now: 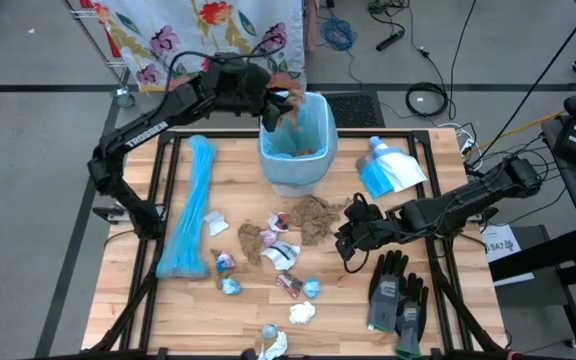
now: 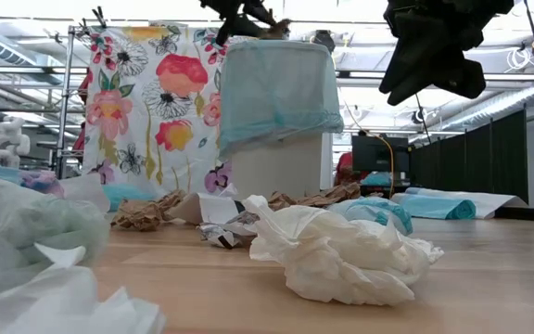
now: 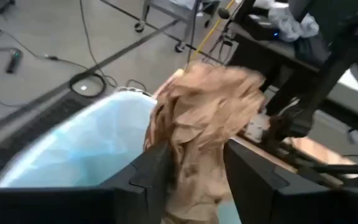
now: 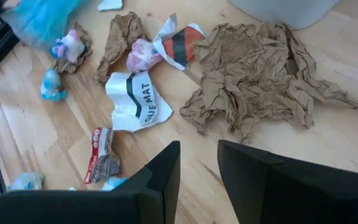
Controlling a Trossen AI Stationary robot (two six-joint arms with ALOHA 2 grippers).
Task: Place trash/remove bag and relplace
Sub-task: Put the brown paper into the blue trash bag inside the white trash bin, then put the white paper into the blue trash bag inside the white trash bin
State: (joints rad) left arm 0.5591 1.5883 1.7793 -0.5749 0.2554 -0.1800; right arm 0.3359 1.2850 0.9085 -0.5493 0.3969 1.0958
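- Wooden slat tabletop carries everything, and I place things by the white bin lined with a pale blue bag, which stands at its far middle.
- Nearest the camera side, well short of the bin, lie white tissue bits and small blue wrappers; closer to the bin sits a broad sheet of crumpled brown paper with a printed white scrap beside it.
- My right gripper hovers above that brown sheet with its fingers apart and nothing between them.
- My left gripper is over the bin's mouth; a crumpled brown paper wad sits between the fingers, which look slightly spread. I cannot tell whether they grip it or have let go.
- Risk: the wad hangs near the rim, so it may catch on the bag's edge or fall outside the bin.
- Risk: snagged on a finger, it could drag the liner loose.
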